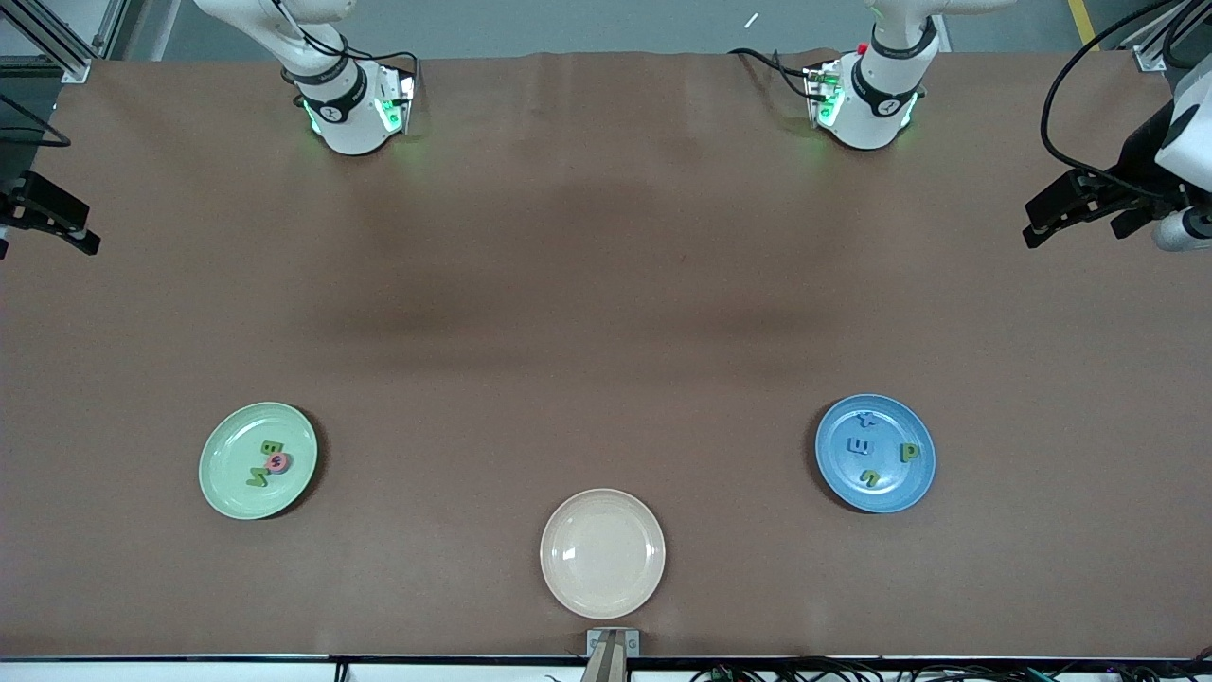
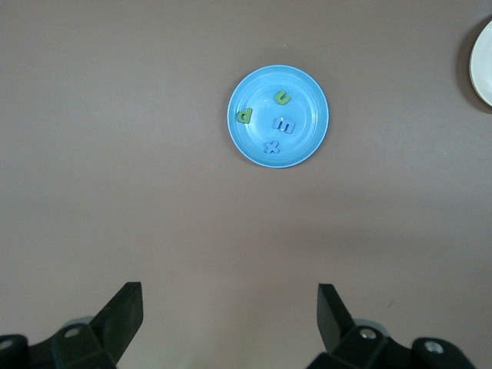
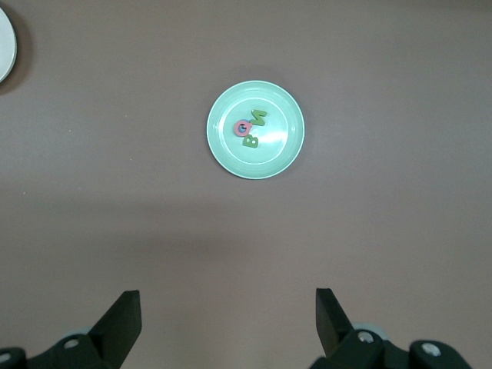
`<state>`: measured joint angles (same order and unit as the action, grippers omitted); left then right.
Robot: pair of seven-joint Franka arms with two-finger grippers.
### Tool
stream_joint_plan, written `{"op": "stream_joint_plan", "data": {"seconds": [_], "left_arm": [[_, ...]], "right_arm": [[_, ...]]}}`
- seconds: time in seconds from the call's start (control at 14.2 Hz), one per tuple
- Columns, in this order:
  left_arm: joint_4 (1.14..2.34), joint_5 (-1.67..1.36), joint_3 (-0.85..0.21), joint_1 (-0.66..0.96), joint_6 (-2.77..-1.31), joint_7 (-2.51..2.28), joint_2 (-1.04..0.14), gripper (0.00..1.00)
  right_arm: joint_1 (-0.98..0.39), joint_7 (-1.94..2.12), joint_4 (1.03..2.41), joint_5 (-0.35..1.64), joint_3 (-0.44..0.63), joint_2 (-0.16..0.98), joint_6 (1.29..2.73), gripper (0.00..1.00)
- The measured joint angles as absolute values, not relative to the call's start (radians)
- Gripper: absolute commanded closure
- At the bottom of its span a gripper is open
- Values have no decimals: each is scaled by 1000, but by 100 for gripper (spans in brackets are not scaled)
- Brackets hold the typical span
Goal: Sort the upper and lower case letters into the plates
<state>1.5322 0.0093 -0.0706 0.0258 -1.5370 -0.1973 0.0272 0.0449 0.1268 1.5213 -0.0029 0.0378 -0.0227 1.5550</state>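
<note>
Sorting looks finished: 4 small toy letters (image 1: pixel 875 449) lie in the glossy blue plate (image 1: pixel 917 485), about 3 in the pale green plate (image 1: pixel 227 488), cream plate (image 1: pixel 602 553) bare, left gripper (image 2: pixel 231 323) and right gripper (image 3: pixel 228 323) spread apart, parked high

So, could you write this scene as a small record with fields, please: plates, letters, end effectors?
green plate: toward the right arm's end of the table; holds a green B, a red round letter and a green zigzag letter, close together
blue plate: toward the left arm's end; holds two blue letters and two green letters, spread apart
cream plate: between them, nearest the front camera, no letters
left end effector: open, holding nothing, waits high over bare table
right end effector: open, holding nothing, waits high over bare table
</note>
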Motion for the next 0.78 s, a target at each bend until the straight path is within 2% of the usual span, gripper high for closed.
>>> {"op": "stream_joint_plan", "data": {"seconds": [0.78], "left_arm": [[1533, 9, -70, 26, -1537, -197, 27, 0]], "right_arm": [[45, 104, 1530, -3, 37, -23, 1543, 0]]}}
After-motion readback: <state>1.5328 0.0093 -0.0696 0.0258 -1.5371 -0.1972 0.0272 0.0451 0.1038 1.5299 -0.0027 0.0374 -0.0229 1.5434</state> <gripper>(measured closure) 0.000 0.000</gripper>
